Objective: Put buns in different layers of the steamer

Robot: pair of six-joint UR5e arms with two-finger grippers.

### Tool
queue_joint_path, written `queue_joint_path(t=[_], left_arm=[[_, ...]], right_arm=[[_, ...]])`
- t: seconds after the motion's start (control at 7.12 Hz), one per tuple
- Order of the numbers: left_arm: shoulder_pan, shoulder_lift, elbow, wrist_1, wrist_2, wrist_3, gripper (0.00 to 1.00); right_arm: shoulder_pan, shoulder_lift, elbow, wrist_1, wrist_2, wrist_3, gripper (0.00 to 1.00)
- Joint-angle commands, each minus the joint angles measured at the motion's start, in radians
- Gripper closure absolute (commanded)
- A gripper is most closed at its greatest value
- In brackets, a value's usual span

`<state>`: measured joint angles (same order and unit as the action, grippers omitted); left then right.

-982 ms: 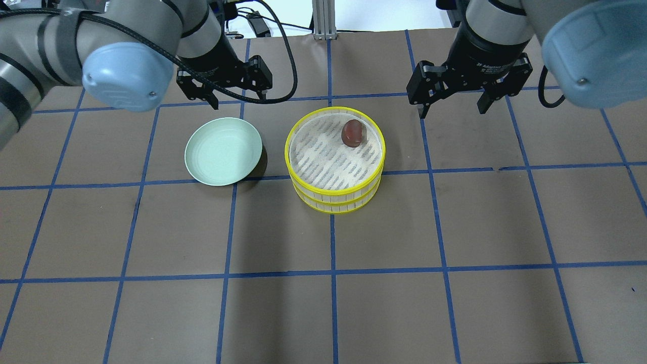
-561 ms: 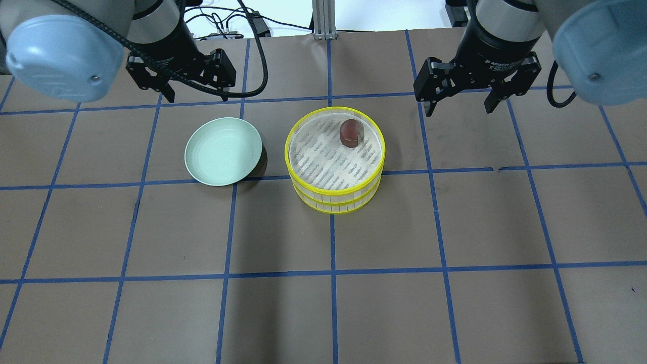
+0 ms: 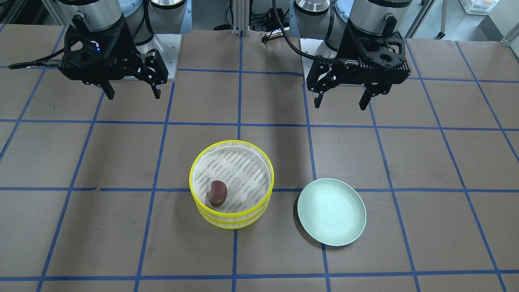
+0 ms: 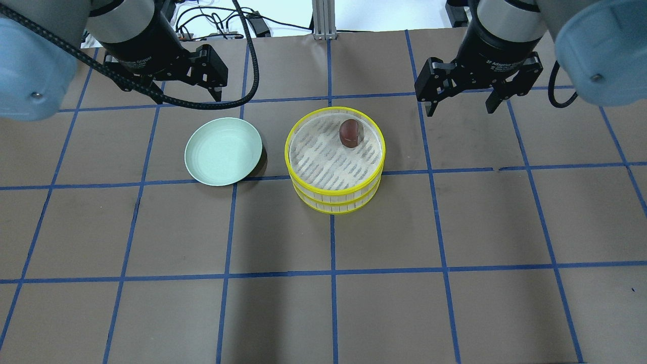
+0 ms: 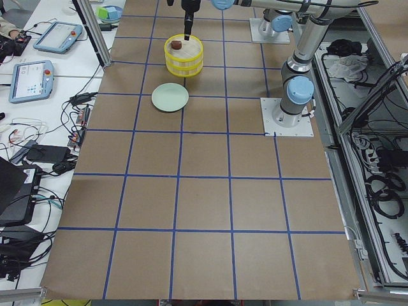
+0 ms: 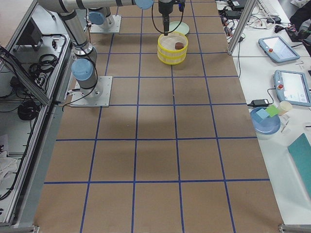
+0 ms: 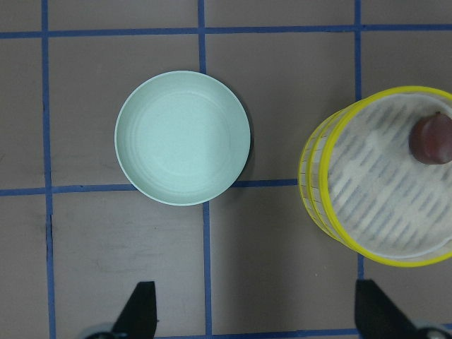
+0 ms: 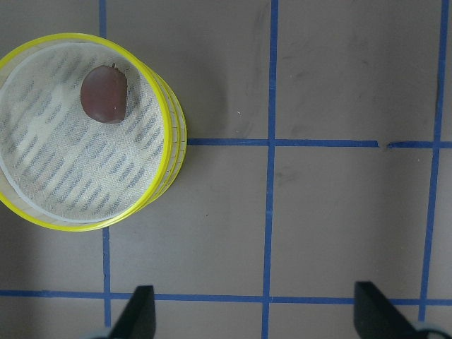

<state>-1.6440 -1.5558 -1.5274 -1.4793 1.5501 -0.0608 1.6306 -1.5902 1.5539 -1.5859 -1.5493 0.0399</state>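
The two-tier steamer (image 4: 333, 198) with yellow rims stands stacked at mid-table. The dark brown bun (image 4: 351, 133) lies on the top tray's woven floor near its far rim; it also shows in the front view (image 3: 218, 193). The cream-white bun is hidden or out of view. My left gripper (image 4: 174, 91) is open and empty, high above the table behind the plate. My right gripper (image 4: 460, 111) is open and empty, high and to the far right of the steamer. The wrist views show the steamer (image 7: 316, 205) (image 8: 174, 141) and the brown bun (image 7: 432, 138) (image 8: 104, 94) from above.
An empty pale green plate (image 4: 223, 151) sits just left of the steamer, also in the front view (image 3: 331, 217) and the left wrist view (image 7: 182, 138). Brown table paper with a blue tape grid lies all around. Cables hang by the left arm.
My left gripper has moved left and up, away from the steamer. My right gripper has stayed in place. The brown bun and steamer have not moved.
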Motion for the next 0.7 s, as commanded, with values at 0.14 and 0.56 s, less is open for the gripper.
queue_joint_path(t=[0.14, 0.56], left_arm=[[0.051, 0.016, 0.003, -0.001, 0.123, 0.057, 0.00], [0.116, 0.016, 0.006, 0.001, 0.055, 0.063, 0.00]], right_arm=[[0.000, 0.001, 0.000, 0.000, 0.002, 0.000, 0.00], [0.000, 0.003, 0.000, 0.000, 0.002, 0.000, 0.00]])
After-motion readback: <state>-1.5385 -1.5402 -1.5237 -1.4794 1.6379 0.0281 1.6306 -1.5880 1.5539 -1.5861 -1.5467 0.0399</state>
